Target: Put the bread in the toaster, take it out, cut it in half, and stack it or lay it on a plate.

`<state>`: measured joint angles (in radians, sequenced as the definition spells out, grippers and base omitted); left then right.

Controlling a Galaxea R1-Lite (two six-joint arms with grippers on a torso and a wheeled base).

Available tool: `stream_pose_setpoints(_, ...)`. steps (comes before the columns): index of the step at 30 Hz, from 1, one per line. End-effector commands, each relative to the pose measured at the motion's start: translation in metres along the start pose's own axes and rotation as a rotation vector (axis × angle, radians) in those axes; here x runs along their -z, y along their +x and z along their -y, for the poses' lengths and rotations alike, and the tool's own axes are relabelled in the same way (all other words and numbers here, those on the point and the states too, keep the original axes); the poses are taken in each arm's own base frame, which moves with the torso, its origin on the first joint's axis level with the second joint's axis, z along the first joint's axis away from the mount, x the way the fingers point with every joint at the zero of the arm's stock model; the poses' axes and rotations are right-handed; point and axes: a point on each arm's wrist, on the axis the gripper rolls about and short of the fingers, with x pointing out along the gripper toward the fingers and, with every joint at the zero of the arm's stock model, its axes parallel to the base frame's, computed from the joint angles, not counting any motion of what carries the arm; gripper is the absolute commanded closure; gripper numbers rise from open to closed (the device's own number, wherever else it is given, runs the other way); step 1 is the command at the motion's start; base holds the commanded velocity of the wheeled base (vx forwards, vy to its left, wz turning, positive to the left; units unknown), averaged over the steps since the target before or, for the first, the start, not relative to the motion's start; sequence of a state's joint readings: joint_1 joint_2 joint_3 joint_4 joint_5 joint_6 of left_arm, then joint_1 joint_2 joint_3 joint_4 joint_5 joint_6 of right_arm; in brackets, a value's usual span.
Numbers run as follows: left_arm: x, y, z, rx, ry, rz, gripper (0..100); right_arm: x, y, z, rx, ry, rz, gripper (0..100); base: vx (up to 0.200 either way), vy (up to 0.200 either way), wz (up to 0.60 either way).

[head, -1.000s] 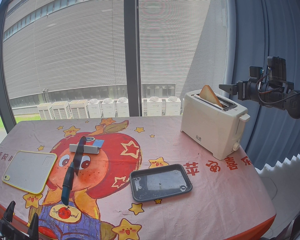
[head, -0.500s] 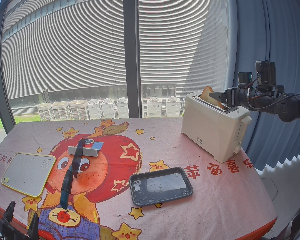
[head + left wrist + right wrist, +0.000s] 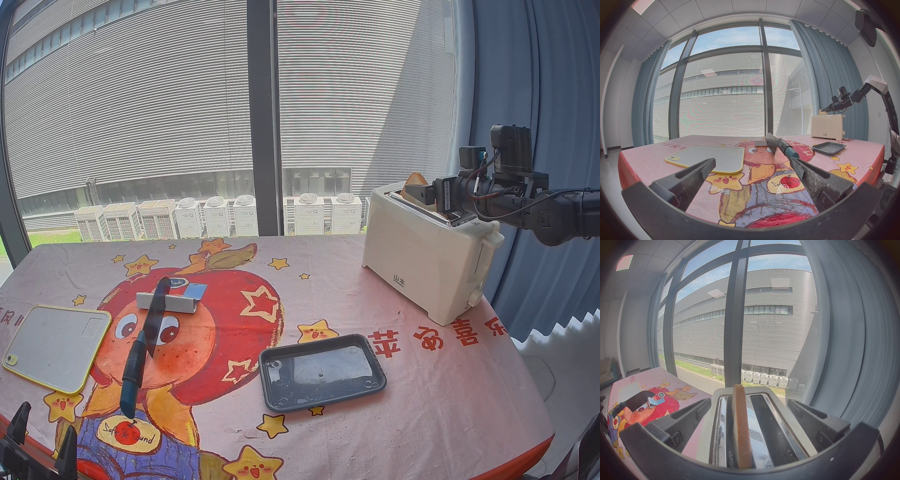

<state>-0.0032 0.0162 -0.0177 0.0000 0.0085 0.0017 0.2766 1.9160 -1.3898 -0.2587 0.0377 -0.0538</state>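
A white toaster point(image 3: 431, 250) stands at the table's back right with a slice of bread point(image 3: 414, 182) sticking up from one slot. My right gripper point(image 3: 430, 194) hangs level over the toaster top, open, its fingers point(image 3: 687, 418) on either side of the bread point(image 3: 740, 427) without touching it. My left gripper point(image 3: 753, 175) is open and holds nothing, low at the table's front left corner point(image 3: 40, 431). A black plate point(image 3: 265, 381) lies at the front middle. A blue-handled knife point(image 3: 140, 350) leans on a small grey rest point(image 3: 175, 300), next to a yellow-edged cutting board point(image 3: 56, 344).
A window with a dark post runs behind the table, and a blue curtain hangs to the right of the toaster. The patterned cloth between the plate and the toaster is bare. The table edge drops off close to the toaster's right side.
My right gripper has moved left and down, from beside the toaster to over its top with the bread between its fingers. The left arm has stayed still.
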Motion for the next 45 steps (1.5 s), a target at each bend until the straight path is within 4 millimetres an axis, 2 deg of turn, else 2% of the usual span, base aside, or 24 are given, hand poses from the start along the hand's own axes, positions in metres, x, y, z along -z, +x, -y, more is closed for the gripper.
stream_pose_setpoints(1, 0.004, 0.001, 0.000, -0.001, 0.000, -0.017, 0, 0.004, 0.006, 0.000, -0.002, 0.000, -0.013, 0, 0.000, 0.000, 0.00)
stream_pose_setpoints(2, 0.004, 0.001, 0.000, -0.001, 0.000, -0.017, 0, 0.004, 0.006, 0.000, -0.001, 0.000, -0.013, 0, 0.000, 0.000, 0.00)
stream_pose_setpoints(3, 0.004, 0.001, 0.000, -0.001, 0.000, -0.015, 0, 0.005, 0.006, 0.000, -0.001, 0.000, -0.016, 100, 0.000, 0.000, 0.00)
stream_pose_setpoints(9, 0.004, 0.001, 0.000, -0.001, 0.000, -0.017, 0, 0.006, 0.006, -0.001, 0.000, 0.000, -0.018, 100, 0.000, 0.000, 0.00)
stream_pose_setpoints(14, 0.004, 0.001, 0.000, -0.001, -0.002, -0.015, 0, -0.005, -0.003, -0.004, -0.007, 0.001, 0.018, 100, 0.000, 0.000, 0.00)
stream_pose_setpoints(27, 0.004, 0.001, 0.000, -0.001, -0.005, -0.015, 0, -0.045, -0.052, -0.004, -0.011, 0.008, 0.156, 100, 0.000, 0.000, 0.00)
stream_pose_setpoints(31, 0.004, 0.001, 0.000, 0.002, -0.003, -0.017, 0, -0.050, -0.065, -0.006, -0.020, 0.008, 0.178, 100, 0.000, 0.000, 0.00)
stream_pose_setpoints(35, 0.004, 0.001, 0.000, 0.002, -0.002, -0.015, 0, -0.053, -0.075, -0.008, -0.025, 0.016, 0.190, 100, -0.200, 0.000, 0.00)
stream_pose_setpoints(39, 0.004, 0.001, 0.000, 0.002, -0.003, -0.015, 0, -0.055, -0.096, -0.014, -0.045, 0.029, 0.206, 100, -0.200, 0.000, 0.00)
stream_pose_setpoints(45, 0.004, 0.001, 0.000, -0.001, -0.003, -0.015, 0, -0.050, -0.115, -0.017, -0.059, 0.027, 0.209, 100, -0.200, 0.000, 0.00)
